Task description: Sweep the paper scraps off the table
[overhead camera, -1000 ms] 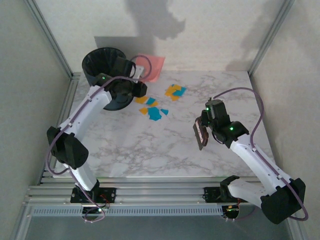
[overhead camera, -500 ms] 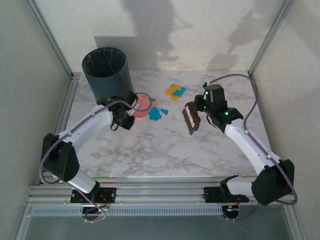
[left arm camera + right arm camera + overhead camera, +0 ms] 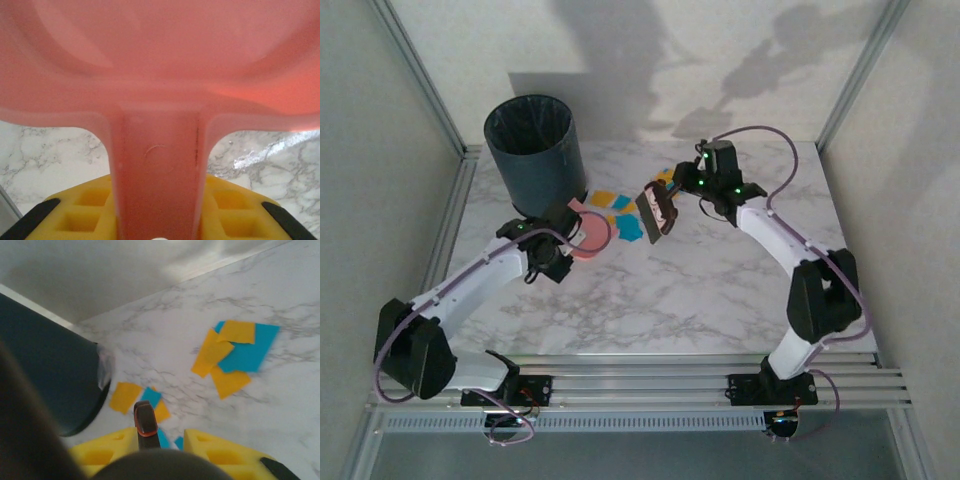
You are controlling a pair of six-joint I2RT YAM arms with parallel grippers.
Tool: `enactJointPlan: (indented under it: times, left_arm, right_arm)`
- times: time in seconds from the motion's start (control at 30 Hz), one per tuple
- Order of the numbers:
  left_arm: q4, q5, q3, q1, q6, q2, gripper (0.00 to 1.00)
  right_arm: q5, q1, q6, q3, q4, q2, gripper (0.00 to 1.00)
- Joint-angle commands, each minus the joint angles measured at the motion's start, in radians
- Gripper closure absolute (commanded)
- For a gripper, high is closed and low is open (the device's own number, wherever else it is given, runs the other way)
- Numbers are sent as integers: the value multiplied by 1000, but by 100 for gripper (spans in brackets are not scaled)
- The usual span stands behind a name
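Okay, left gripper [image 3: 159,220] clenched on the handle of a pink dustpan [image 3: 588,232], pan held above the table [image 3: 720,285] just in front of the bin [image 3: 532,150]. Right gripper [image 3: 161,441] clamped on a dark brush [image 3: 658,208], brush head hanging right of the bin. Paper scraps [image 3: 234,356], orange and teal, lie on the table right of the bin: some between pan and brush, another clump farther from the bin.
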Motion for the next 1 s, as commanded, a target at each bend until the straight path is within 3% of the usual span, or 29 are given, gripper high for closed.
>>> enactJointPlan:
  times: [0.0,0.17,0.57,0.77,0.97]
  left_arm:
    - [-31,17,-32,-2,60,-56,100]
    - [-31,38,-74,-3,89,-97,100]
    - [-15,72,-92,-3,90,-112,100]
    - [-12,79,-106,-4,87,-100,100]
    - [-1,118,-99,-6,90,-113,100]
  right_arm:
    - [-80,-2,97,100,101,80,100]
    - [-140,6,166,249,111,240,100]
    - [-148,45,243,612,-113,541,100]
    - [-113,50,240,639,-182,589,100]
    - [-33,39,228,532,-222,539,100]
